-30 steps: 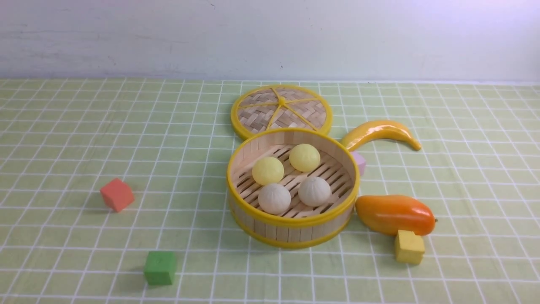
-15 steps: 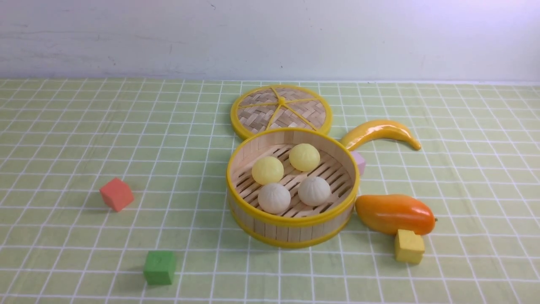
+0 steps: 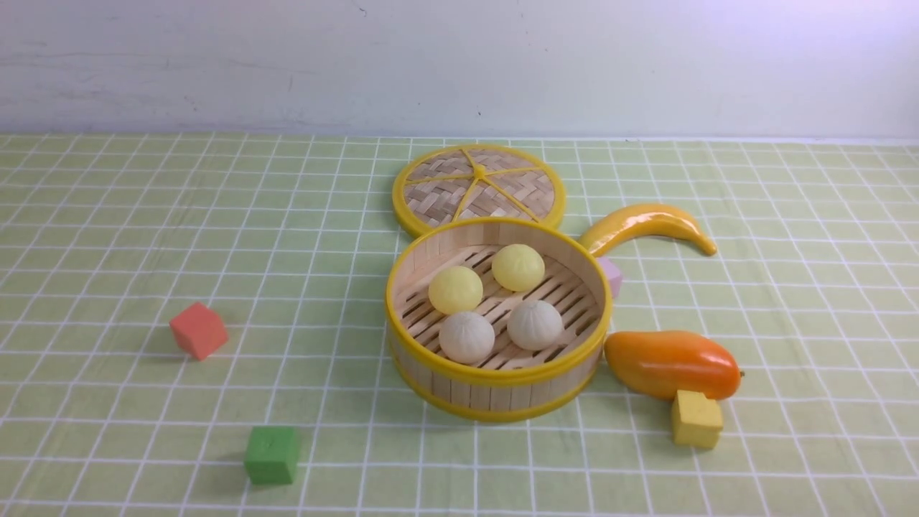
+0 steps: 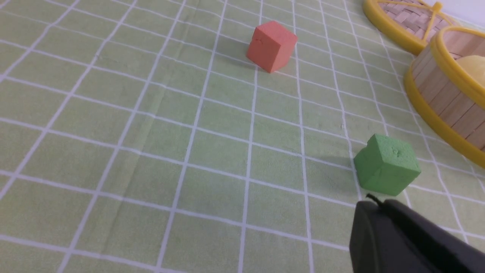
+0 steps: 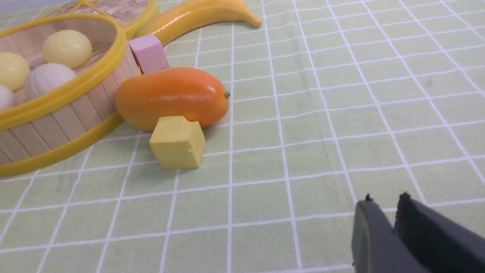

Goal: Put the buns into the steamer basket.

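Note:
The steamer basket (image 3: pixel 497 391) stands mid-table with all four buns inside: two pale yellow buns (image 3: pixel 456 290) (image 3: pixel 518 267) at the back, two off-white pleated buns (image 3: pixel 467 337) (image 3: pixel 535 324) at the front. The basket also shows in the left wrist view (image 4: pixel 443 94) and the right wrist view (image 5: pixel 57 125). Neither gripper shows in the front view. My left gripper (image 4: pixel 379 206) is shut and empty, just short of the green cube. My right gripper (image 5: pixel 384 204) is part open and empty over bare cloth, away from the basket.
The woven lid (image 3: pixel 479 188) lies behind the basket. A banana (image 3: pixel 646 224), pink cube (image 3: pixel 612 276), orange mango (image 3: pixel 673 362) and yellow cube (image 3: pixel 696 418) lie right of it. A red cube (image 3: pixel 199 329) and green cube (image 3: pixel 272 454) lie to the left.

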Action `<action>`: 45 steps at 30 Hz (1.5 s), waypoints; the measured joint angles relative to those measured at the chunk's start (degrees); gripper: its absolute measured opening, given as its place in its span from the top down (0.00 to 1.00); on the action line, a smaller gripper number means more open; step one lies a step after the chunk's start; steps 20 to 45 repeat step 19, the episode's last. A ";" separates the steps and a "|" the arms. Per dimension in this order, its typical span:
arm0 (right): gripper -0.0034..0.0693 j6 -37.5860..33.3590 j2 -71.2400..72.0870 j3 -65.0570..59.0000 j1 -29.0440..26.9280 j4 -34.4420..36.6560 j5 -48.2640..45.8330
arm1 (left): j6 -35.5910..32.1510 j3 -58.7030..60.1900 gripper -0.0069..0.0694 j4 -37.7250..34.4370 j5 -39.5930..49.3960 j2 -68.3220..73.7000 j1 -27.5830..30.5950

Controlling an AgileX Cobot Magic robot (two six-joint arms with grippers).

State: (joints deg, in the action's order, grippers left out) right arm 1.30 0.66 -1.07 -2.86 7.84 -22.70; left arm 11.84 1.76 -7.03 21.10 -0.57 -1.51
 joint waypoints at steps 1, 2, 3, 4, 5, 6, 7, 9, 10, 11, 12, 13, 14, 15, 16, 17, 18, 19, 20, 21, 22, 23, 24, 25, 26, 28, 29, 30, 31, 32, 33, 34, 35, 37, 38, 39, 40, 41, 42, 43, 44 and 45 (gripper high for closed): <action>0.81 0.00 0.00 0.00 0.00 0.00 0.00 | 0.00 0.00 0.93 0.00 0.00 0.00 0.00; 0.81 0.00 0.00 0.00 0.00 0.00 0.00 | 0.00 0.00 0.93 0.00 0.00 0.00 0.00; 0.81 0.00 0.00 0.00 0.00 0.00 0.00 | 0.00 0.00 0.93 0.00 0.00 0.00 0.00; 0.81 0.00 0.00 0.00 0.00 0.00 0.00 | 0.00 0.00 0.93 0.00 0.00 0.00 0.00; 0.80 0.00 0.00 0.00 0.00 0.00 0.00 | 0.00 0.00 0.93 0.00 0.00 0.00 0.00; 0.80 0.00 0.00 0.00 0.00 0.00 0.00 | 0.00 0.00 0.93 0.00 0.00 0.00 0.00; 0.80 0.00 0.00 0.00 0.00 0.00 0.00 | 0.00 0.00 0.93 0.00 0.00 0.00 0.00; 0.80 0.00 0.00 0.00 0.00 0.00 0.00 | 0.00 0.00 0.93 0.00 0.00 0.00 0.00; 0.80 0.00 0.00 0.00 0.00 0.00 0.00 | 0.00 0.00 0.93 0.00 0.00 0.00 0.00; 0.79 0.00 0.00 0.00 0.00 0.00 0.00 | 0.00 0.00 0.93 0.00 0.00 0.00 0.00; 0.79 0.00 0.00 0.00 0.00 0.00 0.00 | 0.00 0.00 0.93 0.00 0.00 0.00 0.00; 0.79 0.00 0.00 0.00 0.00 0.00 0.00 | 0.00 0.00 0.93 0.00 0.00 0.00 0.00; 0.79 0.00 0.00 0.00 0.00 0.00 0.00 | 0.00 0.00 0.93 0.00 0.00 0.00 0.00; 0.79 0.00 0.00 0.00 0.00 0.00 0.00 | 0.01 0.00 0.93 0.00 0.00 0.00 0.00; 0.79 0.00 0.00 0.00 0.00 0.00 0.00 | 0.01 0.00 0.92 0.00 0.00 0.00 0.00; 0.78 0.00 0.00 0.00 0.00 0.00 0.00 | 0.01 0.00 0.92 0.00 0.00 0.00 0.00; 0.78 0.00 0.00 0.00 0.00 0.00 0.00 | 0.01 0.00 0.92 0.00 0.00 0.00 0.00; 0.78 0.00 0.00 0.00 0.00 0.00 0.00 | 0.01 0.00 0.92 0.00 0.00 0.00 0.00; 0.78 0.00 0.00 0.00 0.00 0.00 0.00 | 0.01 0.00 0.92 0.00 0.00 0.00 0.00; 0.78 0.00 0.00 0.00 0.00 0.00 0.00 | 0.01 0.00 0.92 0.00 0.00 0.00 0.00; 0.78 0.00 0.00 0.00 0.00 0.00 0.00 | 0.01 0.00 0.92 0.00 0.00 0.00 0.00; 0.78 0.00 0.00 0.00 0.00 0.00 0.00 | 0.01 0.00 0.92 0.00 0.00 0.00 0.00; 0.78 0.00 0.00 0.00 0.00 0.00 0.00 | 0.01 0.00 0.92 0.00 0.00 0.00 0.00; 0.78 0.00 0.00 0.00 0.00 0.00 0.00 | 0.01 0.00 0.92 0.00 0.00 0.00 0.00; 0.78 0.00 0.00 0.00 0.00 0.00 0.00 | 0.01 0.00 0.92 0.00 0.00 0.00 0.00; 0.78 0.00 0.00 0.00 0.00 0.00 0.00 | 0.01 0.00 0.92 0.00 0.00 0.00 0.00; 0.78 0.00 0.00 0.00 0.00 0.00 0.00 | 0.01 0.00 0.92 0.00 0.00 0.00 0.00; 0.78 0.00 0.00 0.00 0.00 0.00 0.00 | 0.01 0.00 0.92 0.00 0.00 0.00 0.00; 0.78 0.00 0.00 0.00 0.00 0.00 0.00 | 0.01 0.00 0.92 0.00 0.00 0.00 0.00; 0.78 0.00 0.00 0.00 0.00 0.00 0.00 | 0.01 0.00 0.92 0.00 0.00 0.00 0.00; 0.78 0.00 0.00 0.00 0.00 0.00 0.00 | 0.01 0.00 0.92 0.00 0.00 0.00 0.00; 0.78 0.00 0.00 0.00 0.00 0.00 0.00 | 0.01 0.00 0.92 0.00 0.00 0.00 0.00; 0.78 0.00 0.00 0.00 0.00 0.00 0.00 | 0.01 0.00 0.92 0.00 0.00 0.00 0.00; 0.78 0.00 0.00 0.00 0.00 0.00 0.00 | 0.01 0.00 0.92 0.00 0.00 0.00 0.00; 0.78 0.00 0.00 0.00 0.00 0.00 0.00 | 0.01 0.00 0.92 0.00 0.00 0.00 0.00; 0.78 0.00 0.00 0.00 0.00 0.00 0.00 | 0.01 0.00 0.92 0.00 0.00 0.00 0.00; 0.78 0.00 0.00 0.00 0.00 0.00 0.00 | 0.01 0.00 0.92 0.00 0.00 0.00 0.00; 0.78 0.00 0.00 0.00 0.00 0.00 0.00 | 0.01 0.00 0.92 0.00 0.00 0.00 0.00; 0.78 0.00 0.00 0.00 0.00 0.00 0.00 | 0.01 0.00 0.92 0.00 0.00 0.00 0.00; 0.78 0.00 0.00 0.00 0.00 0.00 0.00 | 0.01 0.00 0.92 0.00 0.00 0.00 0.00; 0.78 0.00 0.00 0.00 0.00 0.00 0.00 | 0.01 0.00 0.92 0.00 0.00 0.00 0.00; 0.78 0.00 0.00 0.00 0.00 0.00 0.00 | 0.01 0.00 0.92 0.00 0.00 0.00 0.00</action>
